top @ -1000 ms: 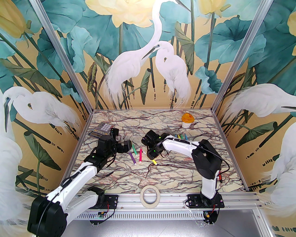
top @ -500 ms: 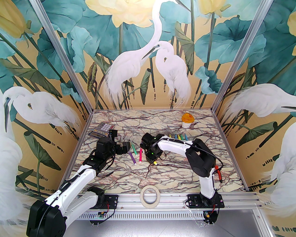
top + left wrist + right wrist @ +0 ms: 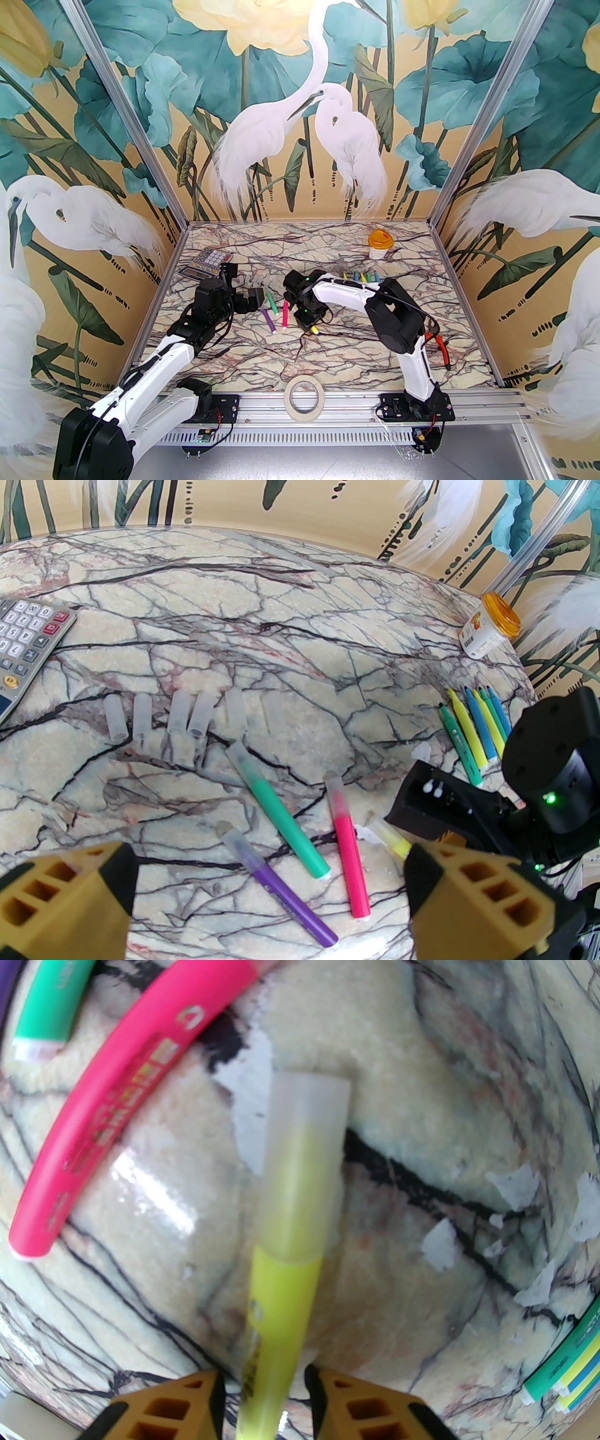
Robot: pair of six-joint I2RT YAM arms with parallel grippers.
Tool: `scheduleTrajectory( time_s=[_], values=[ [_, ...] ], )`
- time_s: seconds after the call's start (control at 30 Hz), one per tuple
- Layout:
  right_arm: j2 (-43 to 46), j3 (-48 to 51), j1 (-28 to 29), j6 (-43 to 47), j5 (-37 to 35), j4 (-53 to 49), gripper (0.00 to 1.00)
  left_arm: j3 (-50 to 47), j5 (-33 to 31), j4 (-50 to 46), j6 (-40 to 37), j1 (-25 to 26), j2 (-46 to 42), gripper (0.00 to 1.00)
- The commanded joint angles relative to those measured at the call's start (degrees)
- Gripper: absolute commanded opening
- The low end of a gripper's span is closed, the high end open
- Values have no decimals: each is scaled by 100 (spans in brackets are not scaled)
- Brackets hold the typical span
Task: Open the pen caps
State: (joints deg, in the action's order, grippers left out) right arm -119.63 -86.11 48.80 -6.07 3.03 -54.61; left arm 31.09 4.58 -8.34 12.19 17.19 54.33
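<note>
My right gripper (image 3: 307, 324) is lowered over a capped yellow pen (image 3: 276, 1316) at mid-table. Its jaws stand open, close on either side of the body, with a thin gap on each side. The pen's clear cap (image 3: 304, 1147) points away from the wrist. Capped green (image 3: 276, 822), pink (image 3: 347, 850) and purple (image 3: 276, 892) pens lie just to the left. Several loose pen caps (image 3: 178, 712) sit in a row behind them. Several uncapped pens (image 3: 473, 733) lie side by side at the right. My left gripper (image 3: 267, 902) hovers wide open and holds nothing, near the three capped pens.
A calculator (image 3: 208, 263) lies at the back left and an orange-lidded jar (image 3: 379, 243) stands at the back right. A tape roll (image 3: 303, 393) rests on the front rail. Red-handled pliers (image 3: 438, 344) lie by the right arm's base.
My right arm has swung left and settled lower over the yellow pen, and its jaws have narrowed around it. The left arm shifted slightly and stays wide open.
</note>
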Motion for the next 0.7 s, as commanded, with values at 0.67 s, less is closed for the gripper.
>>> scheduleTrajectory(
  time_s=[0.67],
  values=[
    [-82, 69, 70, -237, -10, 317, 18, -11, 221, 130, 48, -46, -99, 99]
  ],
)
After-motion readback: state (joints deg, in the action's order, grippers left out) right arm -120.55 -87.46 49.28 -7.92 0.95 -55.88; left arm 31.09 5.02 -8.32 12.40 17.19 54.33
